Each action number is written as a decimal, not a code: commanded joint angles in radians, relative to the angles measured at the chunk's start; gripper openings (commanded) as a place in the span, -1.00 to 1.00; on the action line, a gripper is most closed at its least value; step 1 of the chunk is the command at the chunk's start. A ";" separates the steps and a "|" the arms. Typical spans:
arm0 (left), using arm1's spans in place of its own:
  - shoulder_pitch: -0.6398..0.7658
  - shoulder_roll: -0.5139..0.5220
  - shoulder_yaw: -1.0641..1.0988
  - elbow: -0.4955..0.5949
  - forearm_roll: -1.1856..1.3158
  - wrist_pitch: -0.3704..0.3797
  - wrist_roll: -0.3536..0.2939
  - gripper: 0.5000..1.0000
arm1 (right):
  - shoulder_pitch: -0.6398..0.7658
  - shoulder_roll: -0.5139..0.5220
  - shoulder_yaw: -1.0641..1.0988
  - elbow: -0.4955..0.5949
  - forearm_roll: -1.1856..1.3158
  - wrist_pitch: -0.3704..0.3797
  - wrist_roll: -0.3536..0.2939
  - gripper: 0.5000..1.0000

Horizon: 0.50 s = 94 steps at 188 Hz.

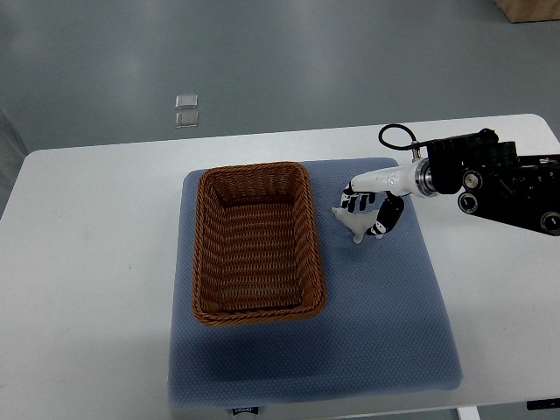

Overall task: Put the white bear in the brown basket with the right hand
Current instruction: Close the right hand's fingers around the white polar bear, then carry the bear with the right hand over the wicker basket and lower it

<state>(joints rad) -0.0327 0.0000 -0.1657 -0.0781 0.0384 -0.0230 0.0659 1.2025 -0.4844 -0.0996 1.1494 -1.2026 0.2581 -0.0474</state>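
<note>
While its arm reaches in low, the right hand grasps the white bear beside the brown basket.

Woven wicker basket, textured blue cloth mat, smooth white table

Colours and patterns, seen from above. The table is plain white. The mat on it is a muted blue with a fine dotted texture. The basket is warm brown wicker, its weave forming close horizontal ribs on the floor and walls and a braided rim. The bear is white. The right hand is white with black finger segments; its arm is black with a silver wrist ring. The floor is grey-green.
</note>
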 commanded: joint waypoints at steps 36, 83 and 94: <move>0.001 0.000 0.000 0.000 0.000 0.000 0.000 1.00 | -0.007 0.001 -0.002 0.001 -0.005 0.006 0.001 -0.65; -0.001 0.000 0.000 0.000 0.000 0.000 0.000 1.00 | -0.004 -0.005 0.000 0.001 -0.003 0.013 0.001 -1.00; -0.001 0.000 0.000 0.000 0.000 0.000 0.000 1.00 | -0.001 -0.011 0.000 0.001 0.000 0.013 0.003 -1.00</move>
<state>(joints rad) -0.0328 0.0000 -0.1657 -0.0776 0.0384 -0.0230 0.0659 1.1956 -0.4869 -0.1012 1.1508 -1.2073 0.2710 -0.0459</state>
